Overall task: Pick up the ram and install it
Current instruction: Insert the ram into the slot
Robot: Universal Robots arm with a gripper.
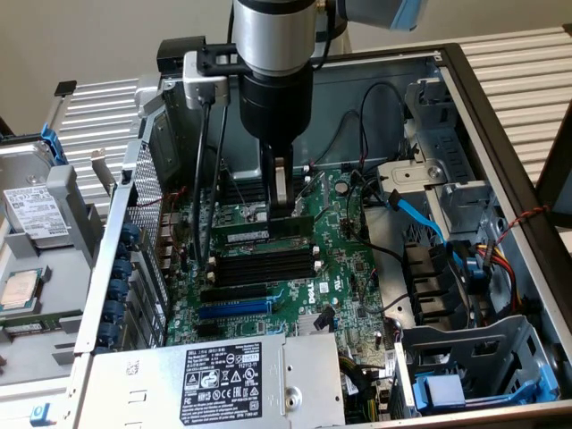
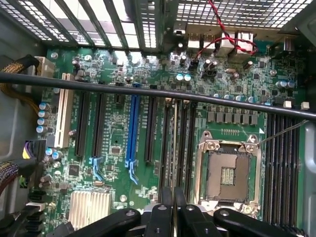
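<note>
The gripper is clamped on the one ram. The ram stands on its edge just above the black memory slots. Its long side runs the same way as they do.

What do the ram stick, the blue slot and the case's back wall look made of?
Ram stick: green circuit-board laminate, likely fibreglass, matte; black chips and a white label on it.
Blue slot: moulded plastic, by its even colour and slight gloss.
Back wall: bare grey sheet metal, probably steel; dull sheen, folded edges.
</note>
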